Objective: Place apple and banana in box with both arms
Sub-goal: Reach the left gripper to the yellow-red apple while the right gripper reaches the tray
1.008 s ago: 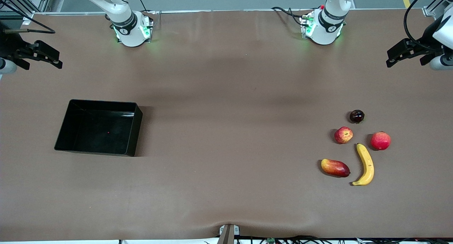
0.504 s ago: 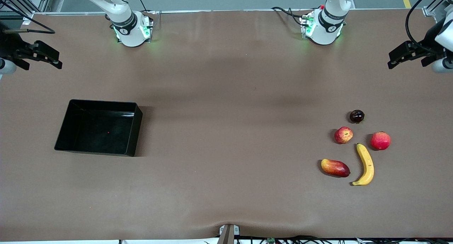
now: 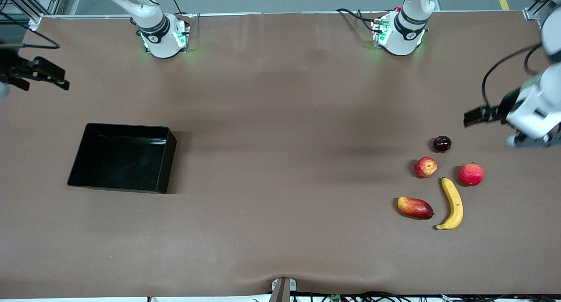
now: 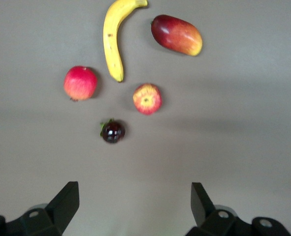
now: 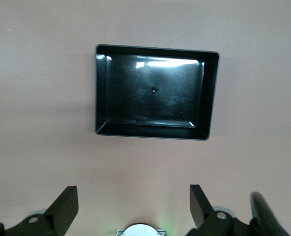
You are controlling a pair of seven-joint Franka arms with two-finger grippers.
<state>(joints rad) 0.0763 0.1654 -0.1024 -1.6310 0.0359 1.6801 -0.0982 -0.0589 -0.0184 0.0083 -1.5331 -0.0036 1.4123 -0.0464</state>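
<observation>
The apple (image 3: 425,167), red with yellow streaks, lies among the fruit at the left arm's end of the table. The yellow banana (image 3: 452,204) lies just nearer the front camera than it. In the left wrist view the apple (image 4: 147,98) and banana (image 4: 114,39) show ahead of my left gripper (image 4: 135,201), which is open and empty. That left gripper (image 3: 473,117) hangs over bare table beside the fruit cluster. The black box (image 3: 164,161) sits empty toward the right arm's end. My right gripper (image 3: 59,79) hangs open over that table end, and the box (image 5: 150,130) shows ahead of that right gripper (image 5: 134,201).
Around the apple lie a pinkish-red round fruit (image 3: 471,174), a red-yellow mango-like fruit (image 3: 415,207) and a small dark fruit (image 3: 442,143). The wide brown table middle separates fruit and box. The arm bases (image 3: 163,37) stand along the table edge farthest from the front camera.
My left gripper has swung in from the table's end toward the fruit cluster and still hangs high over the table. The right gripper shifted slightly outward. No fruit moved.
</observation>
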